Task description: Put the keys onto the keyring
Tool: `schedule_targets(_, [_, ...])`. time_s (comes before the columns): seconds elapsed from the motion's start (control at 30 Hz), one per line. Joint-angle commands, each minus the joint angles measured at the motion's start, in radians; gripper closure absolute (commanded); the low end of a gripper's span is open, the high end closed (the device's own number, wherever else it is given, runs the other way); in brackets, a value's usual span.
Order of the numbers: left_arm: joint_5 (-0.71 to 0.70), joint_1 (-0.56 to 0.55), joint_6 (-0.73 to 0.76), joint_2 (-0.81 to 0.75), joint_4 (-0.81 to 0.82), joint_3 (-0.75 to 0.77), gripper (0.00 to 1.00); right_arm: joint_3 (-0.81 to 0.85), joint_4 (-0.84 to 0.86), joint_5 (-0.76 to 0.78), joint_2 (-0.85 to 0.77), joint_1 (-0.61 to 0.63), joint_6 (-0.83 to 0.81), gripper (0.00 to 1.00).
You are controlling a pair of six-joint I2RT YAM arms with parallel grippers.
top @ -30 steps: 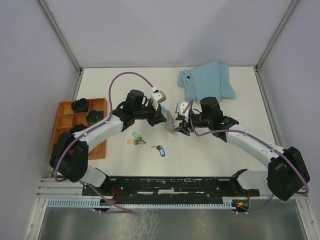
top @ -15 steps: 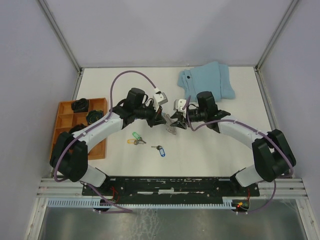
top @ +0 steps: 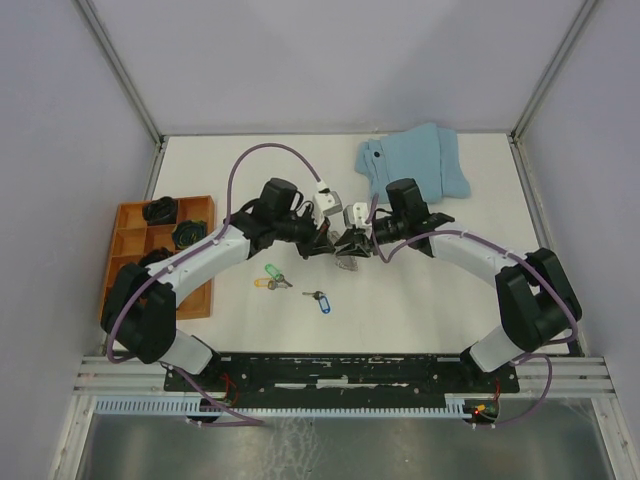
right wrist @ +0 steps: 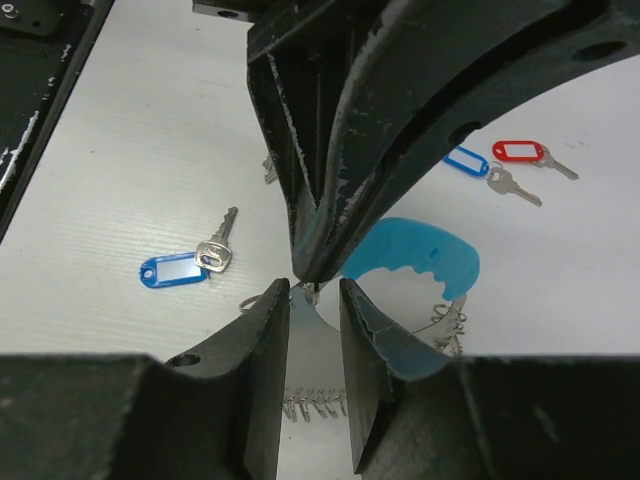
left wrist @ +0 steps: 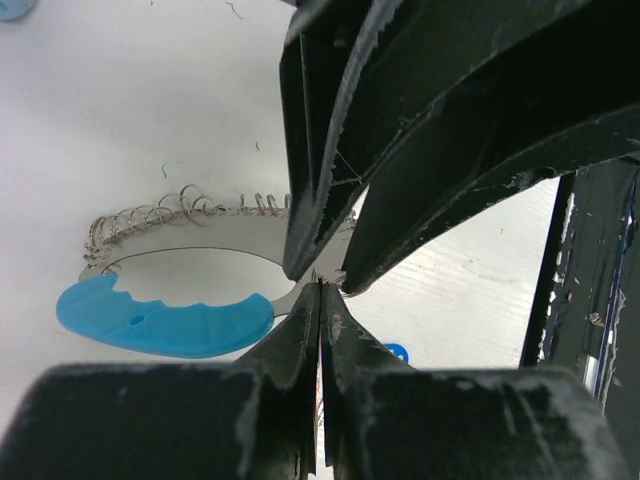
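Note:
My left gripper [top: 328, 245] [left wrist: 320, 285] is shut on the thin metal end of the keyring [left wrist: 165, 320], held above mid-table. The keyring's blue curved section [right wrist: 420, 250] and coiled grey wire [left wrist: 180, 210] hang to one side. Tip to tip with it, my right gripper [top: 352, 243] [right wrist: 313, 292] is open, its fingers [right wrist: 268, 330] straddling the ring's flat metal strip just below the left fingertips. Keys lie loose on the table: a blue-tagged one [right wrist: 175, 268], a green-tagged one [right wrist: 465, 160] and a yellow-tagged one [right wrist: 520, 150]. The green and yellow pair [top: 270, 277] lies near the front.
An orange compartment tray [top: 125, 245] holding black items sits at the left edge. A folded light-blue cloth [top: 412, 165] lies at the back right. A purple cable [top: 270, 150] arcs over the left arm.
My right arm has swung left until its tips meet the left gripper, and its jaws have narrowed. The left gripper has shifted slightly toward the front, still holding the keyring.

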Motion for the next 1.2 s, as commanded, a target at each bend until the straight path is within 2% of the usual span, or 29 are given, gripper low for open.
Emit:
schedule_targets(0.0, [-0.023, -0.015, 0.047, -0.007, -0.005, 0.066, 0.97, 0.052, -0.069, -0.091, 0.015, -0.004, -0.058, 0.67])
schedule_targets(0.27, [-0.013, -0.03, 0.056, 0.003, -0.011, 0.081, 0.97, 0.056, -0.105, -0.092, 0.025, -0.004, -0.083, 0.75])
schedule_targets(0.4, [0.002, -0.033, 0.055, 0.008, -0.011, 0.08, 0.97, 0.053, -0.102, -0.099, 0.038, -0.004, -0.073, 0.85])
schedule_targets(0.53, [0.007, -0.033, 0.039, -0.01, 0.021, 0.058, 0.97, 0.037, -0.079, -0.101, 0.045, -0.004, -0.057, 0.98])
schedule_targets(0.6, [0.01, -0.033, 0.029, -0.019, 0.041, 0.043, 0.97, 0.018, -0.029, -0.091, 0.038, -0.003, -0.015, 0.99])
schedule_targets(0.63, [0.012, -0.032, 0.023, -0.023, 0.057, 0.036, 0.95, 0.004, 0.009, -0.082, 0.031, -0.004, 0.014, 0.99])
schedule_targets(0.7, [-0.002, -0.033, -0.003, -0.038, 0.1, 0.01, 0.85, -0.032, 0.084, -0.058, 0.01, -0.004, 0.07, 0.99])
schedule_targets(0.87, [-0.055, -0.023, -0.151, -0.137, 0.358, -0.155, 0.61, -0.145, 0.342, 0.038, -0.029, -0.003, 0.266, 0.99])
schedule_targets(0.93, [-0.083, -0.014, -0.221, -0.183, 0.483, -0.236, 0.56, -0.191, 0.459, 0.077, -0.04, -0.003, 0.353, 0.99])
schedule_targets(1.03, [-0.146, 0.0, -0.339, -0.249, 0.67, -0.366, 0.51, -0.253, 0.616, 0.136, -0.054, -0.003, 0.461, 0.99])
schedule_targets(1.17, [-0.144, 0.044, -0.519, -0.301, 0.928, -0.523, 0.5, -0.303, 0.774, 0.183, -0.058, -0.003, 0.581, 0.99])
